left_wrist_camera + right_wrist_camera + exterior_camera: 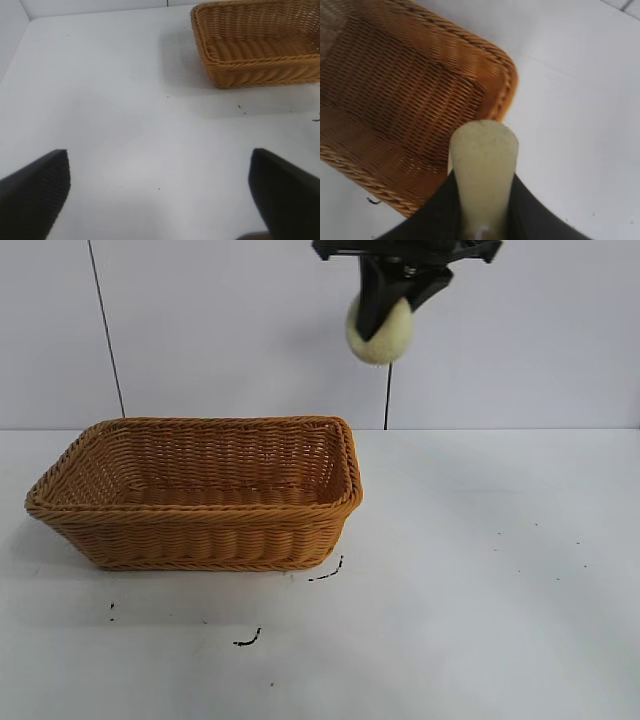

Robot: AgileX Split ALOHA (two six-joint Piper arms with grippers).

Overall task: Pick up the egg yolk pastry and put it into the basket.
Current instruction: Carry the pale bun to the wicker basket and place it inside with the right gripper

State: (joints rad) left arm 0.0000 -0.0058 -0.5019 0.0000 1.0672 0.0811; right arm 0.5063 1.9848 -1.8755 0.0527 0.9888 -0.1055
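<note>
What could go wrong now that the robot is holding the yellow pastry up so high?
1. The right gripper holds the pastry high, about over the basket's right rim. Let go here, it might hit the rim and bounce onto the table.
2. The pastry looks squeezed between the fingers; a tighter grip could squash it.

The left gripper hangs open over the table, off to the basket's side.

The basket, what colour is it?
Orange-brown woven wicker, with a braided rim. The basket shows best in the exterior view.
</note>
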